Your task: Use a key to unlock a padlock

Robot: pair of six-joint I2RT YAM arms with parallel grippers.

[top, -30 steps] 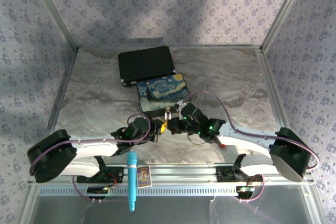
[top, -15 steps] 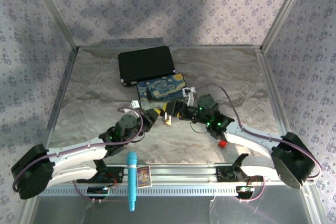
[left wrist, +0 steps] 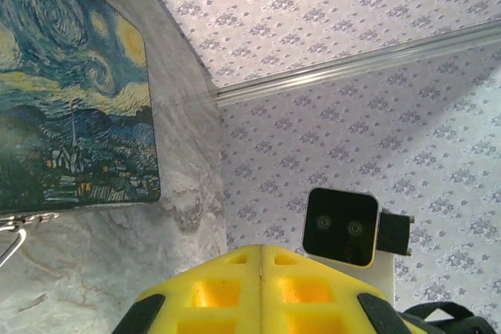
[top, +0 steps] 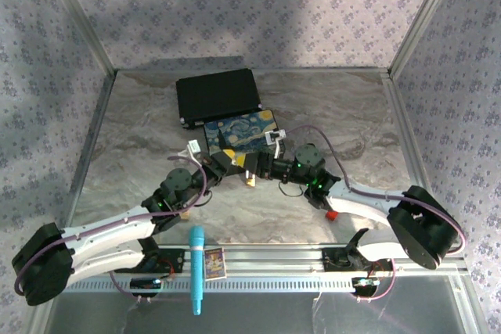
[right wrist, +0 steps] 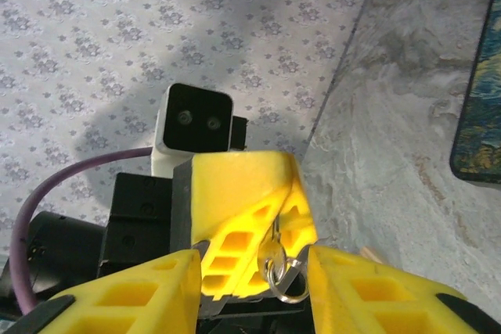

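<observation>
Silvery and tiny, the key (right wrist: 275,260) sits on its ring at the tip of the left gripper (left wrist: 261,254), whose fingers are pressed together; I judge they pinch its blade. Its long axis runs 12 to 6 o'clock in the right wrist view, ring end at 6. The right gripper (right wrist: 249,275) stands spread, one finger either side of it. Both grippers have shifted toward 12 o'clock, up to the painted box (top: 239,137), so I read a handover to the right gripper as near. The padlock I can pick out in the top external view.
</observation>
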